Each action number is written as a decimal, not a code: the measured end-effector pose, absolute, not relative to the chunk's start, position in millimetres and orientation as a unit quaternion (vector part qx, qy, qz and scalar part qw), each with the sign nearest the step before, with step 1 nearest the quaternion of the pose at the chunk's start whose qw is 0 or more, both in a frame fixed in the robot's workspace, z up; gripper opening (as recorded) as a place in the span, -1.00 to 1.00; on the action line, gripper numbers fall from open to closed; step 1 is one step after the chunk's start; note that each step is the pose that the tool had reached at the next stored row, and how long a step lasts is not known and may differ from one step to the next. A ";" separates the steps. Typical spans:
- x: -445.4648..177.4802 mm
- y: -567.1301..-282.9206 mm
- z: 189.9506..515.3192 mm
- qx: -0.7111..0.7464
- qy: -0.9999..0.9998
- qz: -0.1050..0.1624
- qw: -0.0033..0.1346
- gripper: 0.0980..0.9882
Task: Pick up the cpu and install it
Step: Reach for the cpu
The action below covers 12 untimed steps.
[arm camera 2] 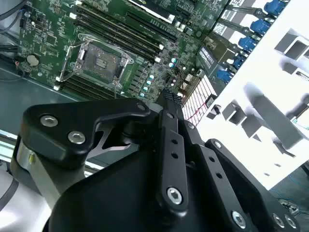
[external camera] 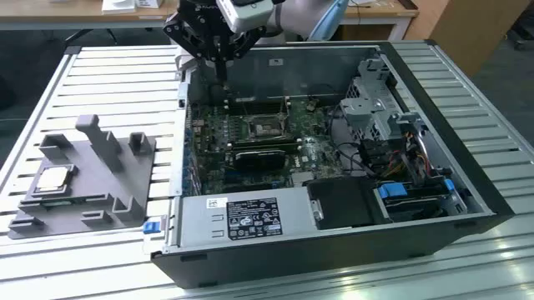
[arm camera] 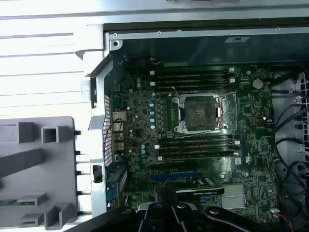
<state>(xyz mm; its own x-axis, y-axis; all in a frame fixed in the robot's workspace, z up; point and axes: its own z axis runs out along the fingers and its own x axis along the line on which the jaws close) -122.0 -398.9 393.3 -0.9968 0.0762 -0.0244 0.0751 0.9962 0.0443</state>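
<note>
We see gripper (external camera: 222,69) above rear wall of computer case (external camera: 351,253), fingers pressed together, nothing pinched. Cpu (external camera: 52,178) lies flat on grey fixture block (external camera: 100,203), outside case on exterior view's left, well apart from gripper. Chip is square, so we find no long axis to match. We judge case side wall and fixture's upright posts (external camera: 99,134) crowd the way across. Socket (arm camera: 200,113) sits inside case on motherboard (arm camera: 140,125), holding no chip.
</note>
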 end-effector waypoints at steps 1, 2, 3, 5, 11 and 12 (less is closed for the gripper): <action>-122.0 -398.9 393.3 0.038 0.999 0.022 0.013 -0.98; -122.0 -398.9 393.3 0.038 0.999 0.022 0.013 -0.98; -122.0 -398.9 393.3 0.038 0.999 0.022 0.013 -0.98; -122.0 -398.9 393.3 0.038 0.999 0.022 0.013 -0.98; -123.7 -398.9 393.3 0.038 0.999 0.022 0.013 -0.98; -124.1 -398.9 393.3 0.038 0.999 0.022 0.013 -0.98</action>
<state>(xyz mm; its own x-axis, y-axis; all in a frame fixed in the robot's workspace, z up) -124.1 -398.9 393.3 -0.9968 0.0762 -0.0245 0.0751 0.9962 0.0444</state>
